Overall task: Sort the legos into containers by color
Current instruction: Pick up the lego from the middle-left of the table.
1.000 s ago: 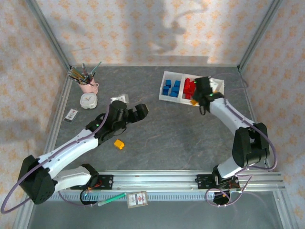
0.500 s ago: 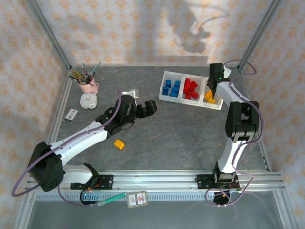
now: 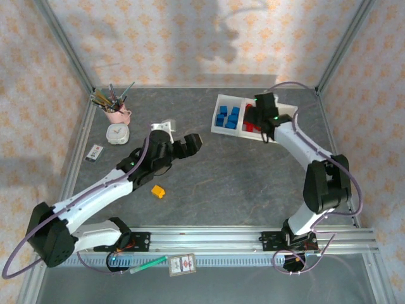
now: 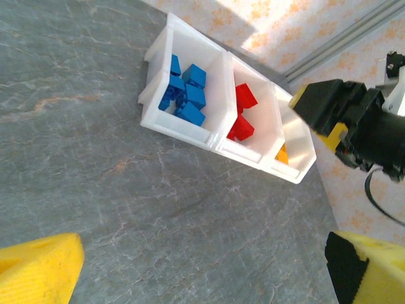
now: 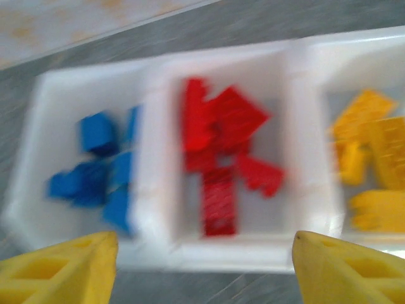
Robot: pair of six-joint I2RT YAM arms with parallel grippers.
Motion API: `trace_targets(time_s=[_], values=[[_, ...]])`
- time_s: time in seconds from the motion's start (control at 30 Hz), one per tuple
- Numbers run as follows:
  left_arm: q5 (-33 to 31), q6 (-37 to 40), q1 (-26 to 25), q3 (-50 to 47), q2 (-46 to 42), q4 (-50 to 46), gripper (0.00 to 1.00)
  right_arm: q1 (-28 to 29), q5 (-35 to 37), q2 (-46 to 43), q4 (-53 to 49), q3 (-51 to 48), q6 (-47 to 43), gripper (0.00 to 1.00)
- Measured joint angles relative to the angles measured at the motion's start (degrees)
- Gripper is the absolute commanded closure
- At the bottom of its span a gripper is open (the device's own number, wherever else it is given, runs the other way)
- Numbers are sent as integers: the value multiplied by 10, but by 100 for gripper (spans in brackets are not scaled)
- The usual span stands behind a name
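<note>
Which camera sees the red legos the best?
The left wrist view: the red legos sit sharp and uncovered in the middle compartment of the tray. The right wrist view shows them bigger but blurry. The top external view shows them tiny, partly hidden behind the right arm.

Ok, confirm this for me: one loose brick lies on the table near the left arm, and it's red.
Wrong colour: the loose brick on the table near the left arm is yellow-orange, not red. The top external view shows it.
</note>
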Motion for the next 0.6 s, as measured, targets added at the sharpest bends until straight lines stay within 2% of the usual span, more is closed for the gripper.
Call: trace_targets(time_s=[0.13, 0.33, 0.6], values=[[-19, -13, 17, -34, -67, -35, 1, 85, -11, -22, 2, -25, 5, 21], [-51, -40, 54, -74, -169, -116, 1, 212, -25, -8, 7, -30, 4, 18], [-94, -69, 75, -79, -250, -231, 1, 349, -54, 137, 11, 52, -33, 15]])
